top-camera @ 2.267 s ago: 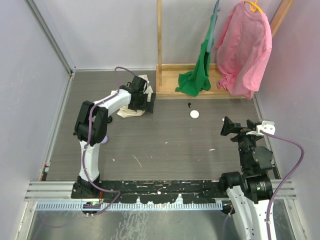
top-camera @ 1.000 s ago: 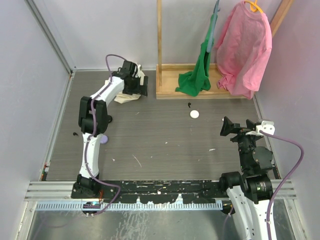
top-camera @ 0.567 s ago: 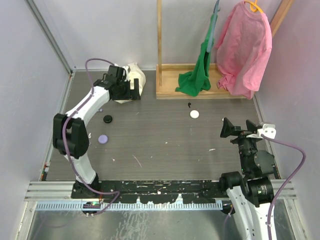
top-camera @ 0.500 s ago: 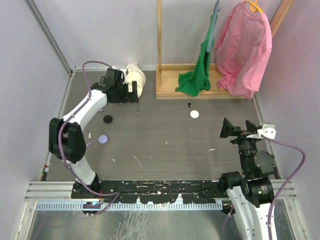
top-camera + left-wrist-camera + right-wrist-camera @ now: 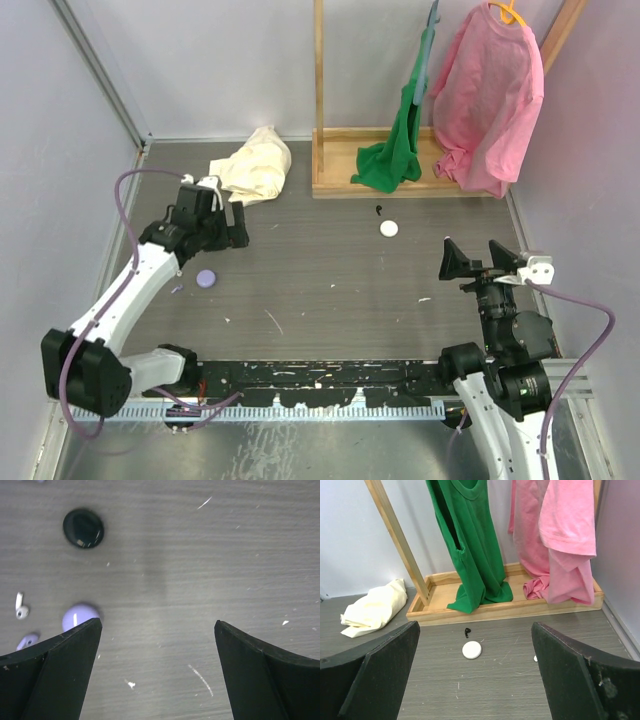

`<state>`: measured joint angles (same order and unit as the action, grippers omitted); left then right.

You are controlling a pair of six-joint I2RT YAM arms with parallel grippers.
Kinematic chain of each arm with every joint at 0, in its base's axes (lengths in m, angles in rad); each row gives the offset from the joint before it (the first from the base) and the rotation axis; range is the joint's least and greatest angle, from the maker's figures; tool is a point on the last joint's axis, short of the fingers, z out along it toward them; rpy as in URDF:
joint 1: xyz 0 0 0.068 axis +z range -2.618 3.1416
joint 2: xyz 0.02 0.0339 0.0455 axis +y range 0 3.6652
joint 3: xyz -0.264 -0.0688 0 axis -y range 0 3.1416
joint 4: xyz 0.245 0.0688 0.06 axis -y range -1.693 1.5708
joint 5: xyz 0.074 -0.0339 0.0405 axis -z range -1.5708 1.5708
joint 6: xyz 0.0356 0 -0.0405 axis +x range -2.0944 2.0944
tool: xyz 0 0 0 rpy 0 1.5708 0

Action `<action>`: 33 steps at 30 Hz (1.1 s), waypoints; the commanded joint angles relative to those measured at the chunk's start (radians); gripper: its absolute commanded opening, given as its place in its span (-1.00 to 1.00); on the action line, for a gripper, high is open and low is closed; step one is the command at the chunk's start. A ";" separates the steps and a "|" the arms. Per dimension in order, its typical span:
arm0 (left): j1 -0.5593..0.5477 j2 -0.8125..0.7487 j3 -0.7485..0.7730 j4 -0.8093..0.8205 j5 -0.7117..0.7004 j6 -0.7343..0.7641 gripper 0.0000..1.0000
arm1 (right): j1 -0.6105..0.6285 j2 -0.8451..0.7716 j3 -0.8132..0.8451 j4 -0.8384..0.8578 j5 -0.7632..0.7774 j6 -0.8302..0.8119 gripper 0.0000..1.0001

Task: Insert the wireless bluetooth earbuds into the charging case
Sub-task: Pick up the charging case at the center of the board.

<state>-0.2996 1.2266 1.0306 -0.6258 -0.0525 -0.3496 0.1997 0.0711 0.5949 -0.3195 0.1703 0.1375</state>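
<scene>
Lavender round charging case: flat on the grey wood-grain table, left half, its near edge covered by a finger in the left wrist view; seen whole from above.
White stemmed earbud: on the table just left of the case, apart from it.
Small lavender piece: near the earbud, half cut off by the same finger; cannot tell whether earbud or lid.
Glossy black round piece: beyond the case, well apart; hidden under the wrist from above.
Left gripper: jaws spread wide, nothing between them, pointed down over bare table right of the case. Arm bent sharply, elbow low at the near left corner, forearm running up and right.
Right gripper: jaws wide apart, empty, held level. Arm folded upright over its base, facing the far wall.
White round disc and small black hooked item: mid-table, close together; too small to identify.
Cream crumpled cloth, wooden rack, green shirt, pink shirt: far edge.
</scene>
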 commanded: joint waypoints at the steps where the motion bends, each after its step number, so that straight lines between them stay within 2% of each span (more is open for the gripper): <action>1: 0.013 -0.100 -0.097 -0.025 -0.086 -0.053 0.96 | 0.022 -0.016 0.004 0.051 -0.002 -0.003 1.00; 9: 0.069 -0.137 -0.208 -0.005 -0.138 -0.114 0.96 | 0.095 -0.034 0.002 0.051 0.007 -0.002 1.00; 14: 0.151 -0.096 -0.238 0.008 -0.093 -0.144 0.96 | 0.132 -0.045 0.000 0.050 0.017 -0.004 1.00; 24: 0.224 -0.018 -0.294 0.112 -0.103 -0.155 1.00 | 0.159 -0.068 0.003 0.048 0.027 -0.003 1.00; 33: 0.246 0.110 -0.281 0.159 -0.086 -0.171 0.79 | 0.162 -0.066 0.004 0.046 0.031 -0.004 1.00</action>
<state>-0.0612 1.3033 0.7319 -0.5228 -0.1471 -0.5030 0.3546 0.0097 0.5919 -0.3145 0.1852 0.1379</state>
